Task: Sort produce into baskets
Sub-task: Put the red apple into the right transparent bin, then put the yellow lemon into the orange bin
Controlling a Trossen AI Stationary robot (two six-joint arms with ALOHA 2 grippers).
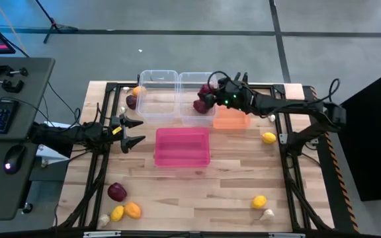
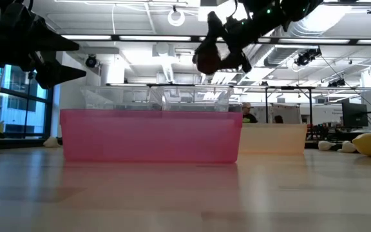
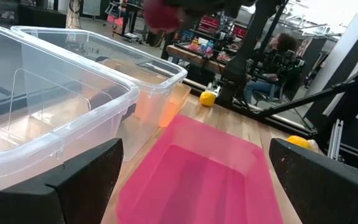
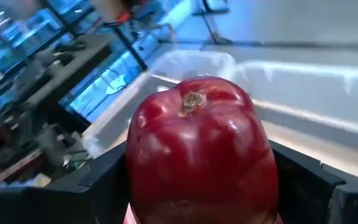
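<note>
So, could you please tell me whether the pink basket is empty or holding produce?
Empty. The high view shows the pink basket with a bare floor, and the left wrist view shows nothing inside.

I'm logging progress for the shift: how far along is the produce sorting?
Early. Done: one dark red onion lies in the right clear bin. In hand: the right claw holds another red onion above that bin. Left: the pink bin is empty, with lemons, garlic and an onion loose on the table. The left claw waits open.
</note>
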